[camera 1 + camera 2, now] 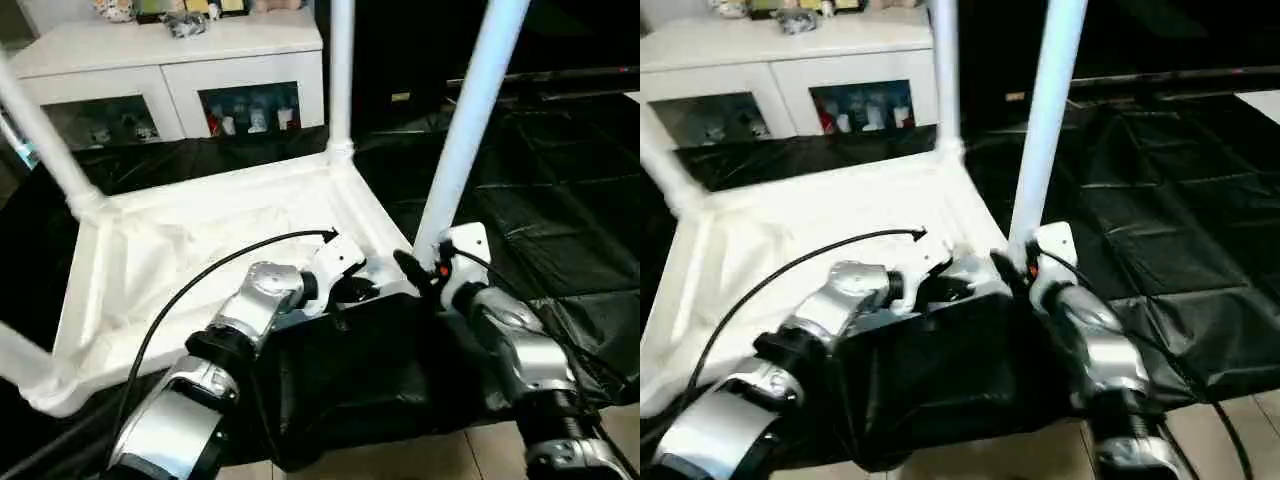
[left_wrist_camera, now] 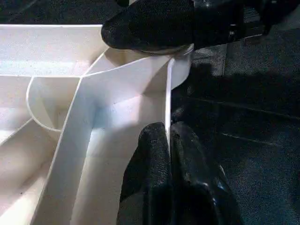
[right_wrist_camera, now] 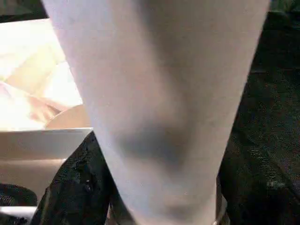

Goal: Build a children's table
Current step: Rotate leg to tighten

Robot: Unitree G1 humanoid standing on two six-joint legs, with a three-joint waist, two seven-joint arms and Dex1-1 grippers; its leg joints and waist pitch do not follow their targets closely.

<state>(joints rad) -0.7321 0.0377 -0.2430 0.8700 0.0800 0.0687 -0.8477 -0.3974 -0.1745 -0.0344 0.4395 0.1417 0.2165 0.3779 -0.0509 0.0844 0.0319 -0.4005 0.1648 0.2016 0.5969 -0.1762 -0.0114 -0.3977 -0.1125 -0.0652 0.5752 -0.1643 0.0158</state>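
Observation:
The children's table (image 1: 200, 240) lies upside down on black cloth, ribbed underside up, with white legs rising from its corner sockets. My left gripper (image 1: 355, 290) is shut on the thin rim wall (image 2: 168, 93) of the table's near right side, one finger (image 2: 150, 159) on each face of it. Right beside it, my right gripper (image 1: 420, 270) is closed around the base of the near right leg (image 1: 470, 120), just above the corner socket (image 2: 140, 61). That leg (image 3: 159, 93) stands upright and slightly tilted, very close in the right wrist view. One black right finger (image 2: 150, 23) rests over the socket.
The big table draped in black cloth (image 1: 560, 200) carries everything, and its near edge runs under my forearms. A white glass-door cabinet (image 1: 170, 60) stands behind. The far right leg (image 1: 340, 70) and far left leg (image 1: 40, 130) stick up. A black cable (image 1: 200, 270) arcs over my left arm.

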